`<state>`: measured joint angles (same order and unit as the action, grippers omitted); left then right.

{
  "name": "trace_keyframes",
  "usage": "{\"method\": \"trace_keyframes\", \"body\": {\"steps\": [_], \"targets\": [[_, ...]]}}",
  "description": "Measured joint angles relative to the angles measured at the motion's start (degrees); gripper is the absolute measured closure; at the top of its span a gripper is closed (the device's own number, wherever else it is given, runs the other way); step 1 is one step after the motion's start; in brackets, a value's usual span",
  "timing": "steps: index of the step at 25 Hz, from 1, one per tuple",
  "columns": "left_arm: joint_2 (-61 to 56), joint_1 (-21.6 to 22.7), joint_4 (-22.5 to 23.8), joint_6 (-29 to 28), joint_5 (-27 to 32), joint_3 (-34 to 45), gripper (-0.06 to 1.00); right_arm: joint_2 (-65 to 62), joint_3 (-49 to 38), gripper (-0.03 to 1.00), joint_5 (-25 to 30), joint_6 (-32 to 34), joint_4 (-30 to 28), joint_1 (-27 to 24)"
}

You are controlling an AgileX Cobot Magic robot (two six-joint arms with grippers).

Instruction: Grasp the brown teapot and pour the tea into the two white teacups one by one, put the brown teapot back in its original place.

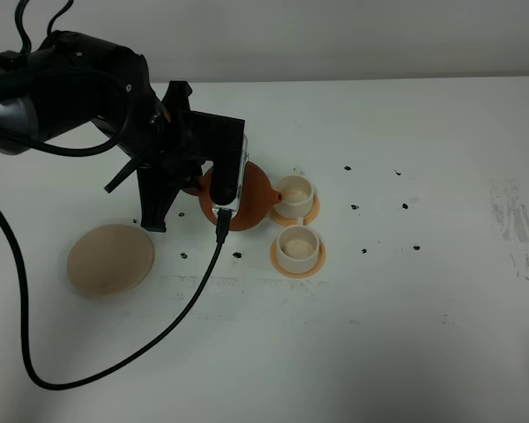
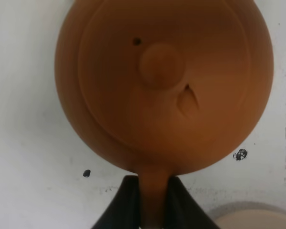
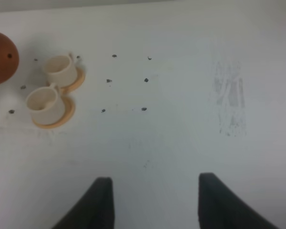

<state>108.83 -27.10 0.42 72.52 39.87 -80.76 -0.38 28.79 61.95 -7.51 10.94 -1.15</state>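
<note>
The brown teapot [image 1: 257, 198] is held off its beige saucer [image 1: 110, 258], with its spout at the rim of the far white teacup [image 1: 296, 190]. My left gripper [image 1: 213, 189] is shut on the teapot's handle. In the left wrist view the fingers [image 2: 126, 205] clamp the handle below the lidded body [image 2: 164, 86]. The near teacup [image 1: 297, 245] stands just in front. No tea shows. My right gripper [image 3: 155, 200] is open and empty over bare table, well away from both cups [image 3: 59, 68] [image 3: 42, 101] and the teapot [image 3: 0, 57]. It is out of the high view.
Each cup sits on an orange coaster [image 1: 297, 263]. The saucer's edge also shows in the left wrist view [image 2: 257, 217]. A black cable [image 1: 115, 352] loops over the table's front left. Small dark specks [image 1: 406, 206] dot the white table to the right of the cups.
</note>
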Motion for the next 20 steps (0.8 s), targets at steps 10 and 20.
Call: {"method": "trace_keyframes", "body": {"steps": [10, 20], "targets": [[1.6, -2.4, 6.1, -0.1, -0.4, 0.0, 0.82, 0.0, 0.0, 0.54, 0.0, 0.0, 0.0, 0.0], [3.3, -4.5, 11.1, -1.0, -3.7, -0.1, 0.82, 0.0, 0.0, 0.54, 0.0, 0.0, 0.0, 0.0]]}}
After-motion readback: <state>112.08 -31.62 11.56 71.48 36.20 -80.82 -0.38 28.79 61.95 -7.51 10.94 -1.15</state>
